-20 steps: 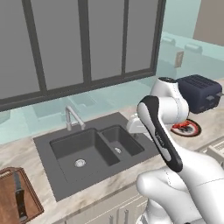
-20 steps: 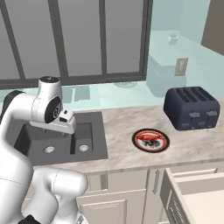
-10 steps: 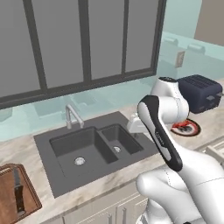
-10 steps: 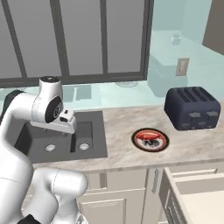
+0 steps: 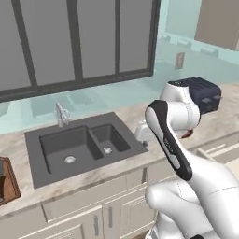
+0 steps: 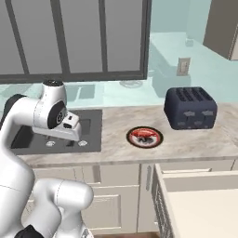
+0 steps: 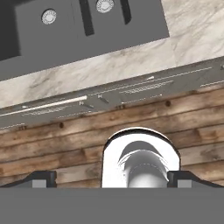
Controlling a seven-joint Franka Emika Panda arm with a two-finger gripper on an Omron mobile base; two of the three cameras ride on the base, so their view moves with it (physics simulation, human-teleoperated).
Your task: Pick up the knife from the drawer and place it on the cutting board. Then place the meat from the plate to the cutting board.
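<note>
My gripper [image 7: 113, 179] hangs open and empty in front of the counter, short of its front edge, pointing down at the floor. In the right base view the gripper [image 6: 78, 137] is left of the plate [image 6: 145, 137], a dark-rimmed round plate on the counter carrying the reddish meat [image 6: 146, 135]. The arm hides most of the plate [image 5: 188, 134] in the left base view. The reddish-brown cutting board [image 5: 3, 184] is cut off at the far left; a dark sliver lies on it, and I cannot tell whether it is the knife. The cream drawer [image 6: 200, 175] stands pulled out at the lower right.
A dark double sink [image 5: 79, 142] with a tap [image 5: 60, 114] takes up the counter's left half. A dark toaster [image 6: 190, 108] stands behind and right of the plate. Cabinet fronts with silver handles [image 7: 48, 106] run below the counter, above a wooden floor [image 7: 65, 144].
The whole scene has slid left in both base views, so the base has driven to the right. The board is now at the picture's edge. The arm keeps its pose, gripper still open.
</note>
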